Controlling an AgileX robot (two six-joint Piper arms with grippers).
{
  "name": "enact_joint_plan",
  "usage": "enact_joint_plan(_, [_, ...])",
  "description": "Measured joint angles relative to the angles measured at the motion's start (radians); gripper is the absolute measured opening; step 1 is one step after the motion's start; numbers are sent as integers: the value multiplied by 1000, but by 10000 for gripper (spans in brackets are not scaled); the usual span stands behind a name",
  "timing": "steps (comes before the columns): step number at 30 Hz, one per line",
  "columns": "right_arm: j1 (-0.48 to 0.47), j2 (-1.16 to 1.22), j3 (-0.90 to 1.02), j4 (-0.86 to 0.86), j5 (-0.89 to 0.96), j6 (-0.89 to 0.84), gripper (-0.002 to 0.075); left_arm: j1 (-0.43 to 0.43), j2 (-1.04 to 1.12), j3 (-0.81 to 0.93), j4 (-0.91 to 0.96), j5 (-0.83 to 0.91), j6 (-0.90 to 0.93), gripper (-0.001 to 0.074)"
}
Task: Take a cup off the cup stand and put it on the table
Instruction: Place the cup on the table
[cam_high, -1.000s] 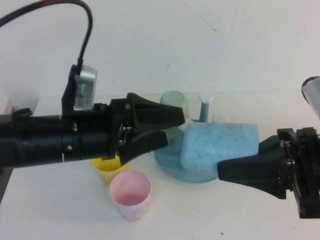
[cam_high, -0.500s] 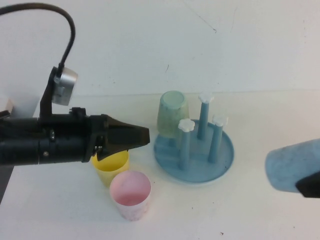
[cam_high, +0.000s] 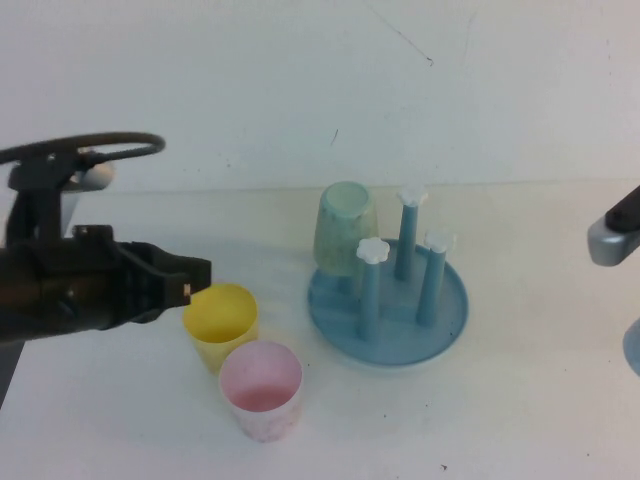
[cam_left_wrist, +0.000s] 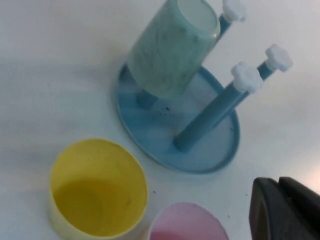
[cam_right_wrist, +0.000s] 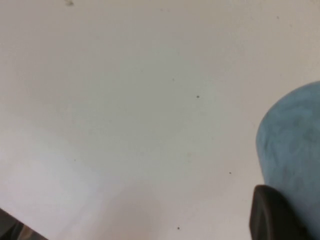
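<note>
The light blue cup (cam_right_wrist: 292, 145) is in my right gripper, whose one visible finger (cam_right_wrist: 272, 217) presses its side, above the bare white table (cam_right_wrist: 125, 100). In the high view only a sliver of the cup (cam_high: 634, 350) shows at the right edge, under the right arm's wrist part (cam_high: 612, 238). The blue cup stand (cam_high: 445, 310) sits mid-table with three bare pegs and a pale green cup (cam_high: 345, 228) upside down on the fourth. My left gripper (cam_high: 198, 282) is shut and empty, left of the stand, above a yellow cup (cam_high: 220, 320).
A pink cup (cam_high: 260, 388) stands in front of the yellow cup, both upright on the table left of the stand. In the left wrist view the stand (cam_left_wrist: 150, 135), yellow cup (cam_left_wrist: 97, 192) and pink cup (cam_left_wrist: 187, 225) lie below the left fingers (cam_left_wrist: 285, 210).
My right gripper has carried the light blue cup off the stand and to the right, nearly out of the high view. My left gripper has shut and pulled back to the left.
</note>
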Motion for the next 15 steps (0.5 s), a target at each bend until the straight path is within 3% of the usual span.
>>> enact_joint_plan(8, [0, 303, -105, -78, -13, 10, 29, 0, -319, 67, 82, -159, 2, -1])
enact_joint_plan(15, [0, 446, -222, -86, -21, -11, 29, 0, -427, 88, 155, -134, 11, -1])
